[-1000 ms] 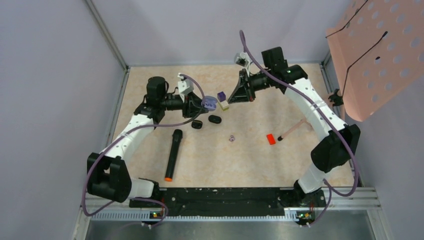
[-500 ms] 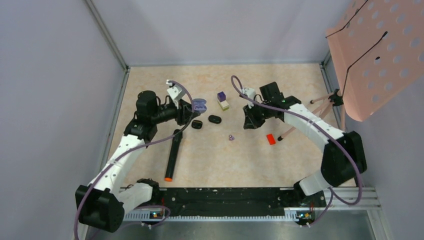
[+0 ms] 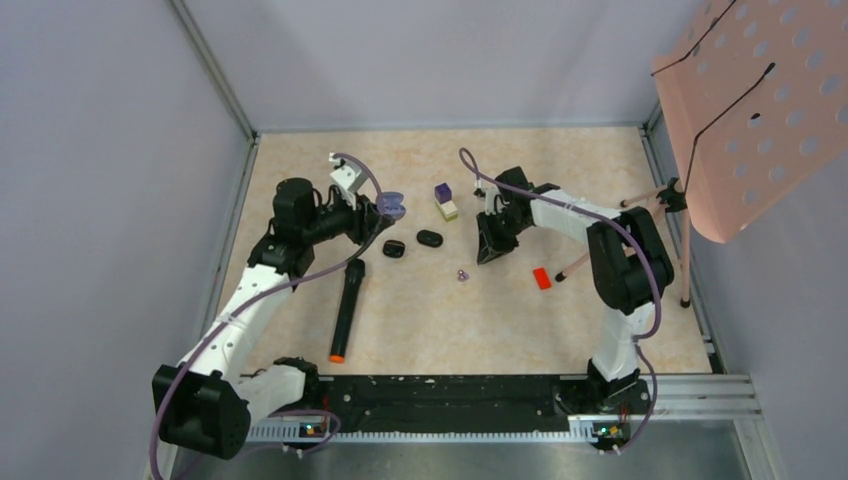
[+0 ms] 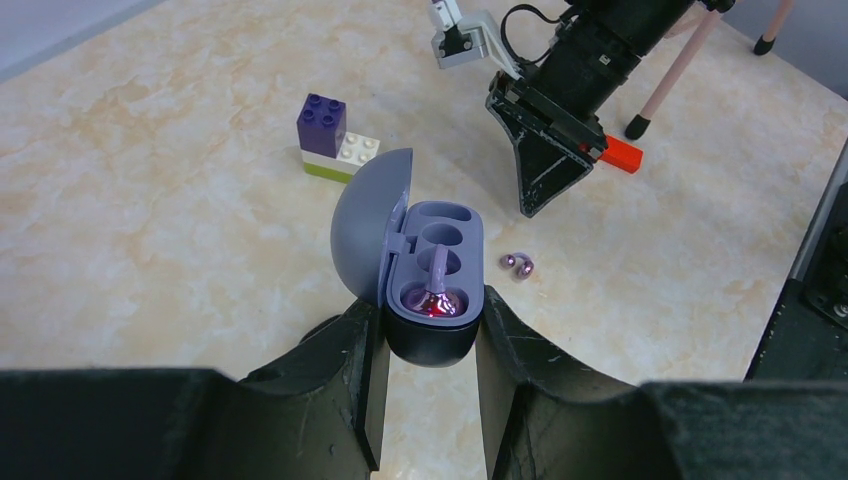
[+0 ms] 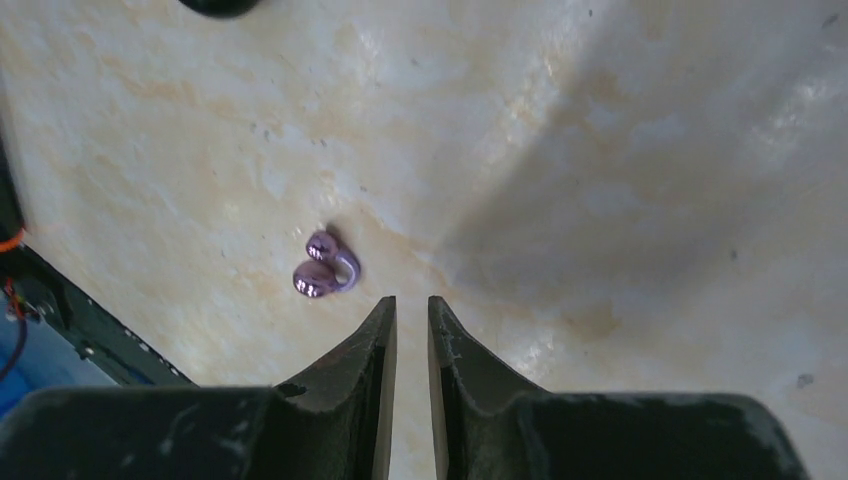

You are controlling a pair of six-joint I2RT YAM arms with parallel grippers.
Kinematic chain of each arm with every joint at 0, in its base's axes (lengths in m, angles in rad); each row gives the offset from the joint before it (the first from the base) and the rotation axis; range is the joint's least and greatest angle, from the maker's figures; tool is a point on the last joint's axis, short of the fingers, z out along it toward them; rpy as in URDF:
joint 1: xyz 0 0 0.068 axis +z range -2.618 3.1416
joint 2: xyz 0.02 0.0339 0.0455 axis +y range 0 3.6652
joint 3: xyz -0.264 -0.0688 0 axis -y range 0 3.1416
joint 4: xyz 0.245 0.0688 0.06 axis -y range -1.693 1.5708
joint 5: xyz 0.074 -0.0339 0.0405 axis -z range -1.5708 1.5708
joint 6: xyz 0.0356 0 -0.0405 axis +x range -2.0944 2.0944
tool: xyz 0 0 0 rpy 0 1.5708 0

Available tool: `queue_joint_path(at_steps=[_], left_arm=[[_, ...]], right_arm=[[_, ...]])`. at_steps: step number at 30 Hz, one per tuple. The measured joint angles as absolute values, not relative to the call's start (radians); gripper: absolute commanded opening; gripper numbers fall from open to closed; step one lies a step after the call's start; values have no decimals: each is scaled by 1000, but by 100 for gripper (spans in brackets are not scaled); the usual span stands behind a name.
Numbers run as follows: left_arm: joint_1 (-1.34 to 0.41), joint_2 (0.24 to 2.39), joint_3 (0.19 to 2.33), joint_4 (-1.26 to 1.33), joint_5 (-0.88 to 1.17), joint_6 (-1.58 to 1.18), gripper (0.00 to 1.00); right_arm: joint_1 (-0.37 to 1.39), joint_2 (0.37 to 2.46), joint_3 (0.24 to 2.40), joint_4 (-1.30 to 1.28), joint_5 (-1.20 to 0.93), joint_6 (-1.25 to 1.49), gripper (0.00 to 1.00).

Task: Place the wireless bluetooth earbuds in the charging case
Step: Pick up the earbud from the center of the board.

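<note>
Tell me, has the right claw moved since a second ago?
Yes. The right claw left the toy blocks and dropped toward the table's near edge.

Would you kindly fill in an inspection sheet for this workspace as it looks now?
Surface: beige marbled table.
Job's things: charging case, lid open, one purple earbud seated; second earbud loose on table.
Clutter: microphone, toy bricks, red block, two black oval pieces.
Grippers: left gripper shut on case; right gripper slightly open, empty, near second earbud.
Cables: purple cables along both arms.
Surroundings: pale walls, pink perforated board.
</note>
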State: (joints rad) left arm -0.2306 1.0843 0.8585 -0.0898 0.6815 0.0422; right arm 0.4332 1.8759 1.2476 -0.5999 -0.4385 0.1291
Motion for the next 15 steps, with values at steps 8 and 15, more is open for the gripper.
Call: queue_joint_path(at_steps=[8, 15], left_arm=[[-215, 1084, 883, -132, 636, 38, 0], [-201, 1083, 899, -143, 604, 27, 0]], right_arm=[[480, 1915, 1278, -585, -444, 201, 27], [535, 1922, 1277, -595, -423, 219, 21]])
